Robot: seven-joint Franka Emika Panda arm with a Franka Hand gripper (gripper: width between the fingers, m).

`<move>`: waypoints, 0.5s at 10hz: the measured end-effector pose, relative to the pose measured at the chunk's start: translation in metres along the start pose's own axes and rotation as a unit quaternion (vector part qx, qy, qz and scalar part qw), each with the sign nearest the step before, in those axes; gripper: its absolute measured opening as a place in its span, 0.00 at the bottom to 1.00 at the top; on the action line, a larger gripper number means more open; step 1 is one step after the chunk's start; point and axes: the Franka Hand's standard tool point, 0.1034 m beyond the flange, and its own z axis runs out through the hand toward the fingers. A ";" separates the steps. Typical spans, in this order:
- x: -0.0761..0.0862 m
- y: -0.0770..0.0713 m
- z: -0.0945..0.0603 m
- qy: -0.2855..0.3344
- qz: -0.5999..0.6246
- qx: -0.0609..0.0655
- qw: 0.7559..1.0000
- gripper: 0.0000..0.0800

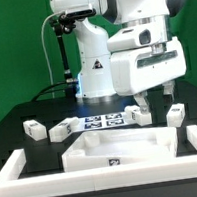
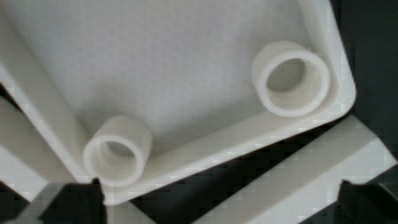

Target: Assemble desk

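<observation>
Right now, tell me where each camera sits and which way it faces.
Exterior view: sits off the arm beyond the wall, facing the robot head-on; shows the arm, the gripper and the tabletop.
Wrist view: sits on the wrist, looking closely at the tabletop and its two round sockets; the fingertips show at the bottom left and right.
Shared: the tabletop.

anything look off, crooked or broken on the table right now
Nothing looks damaged or spilled. The tabletop lies flat inside the border wall, and its two round sockets in the wrist view look intact and empty. The leg blocks lie scattered at differing angles, which fits loose parts not yet mounted.
</observation>
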 end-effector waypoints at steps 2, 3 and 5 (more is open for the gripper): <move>0.000 0.000 0.000 0.000 0.000 0.000 1.000 0.81; 0.000 0.000 0.000 0.000 0.000 0.000 1.000 0.81; 0.000 0.000 0.000 0.000 0.000 0.000 1.000 0.81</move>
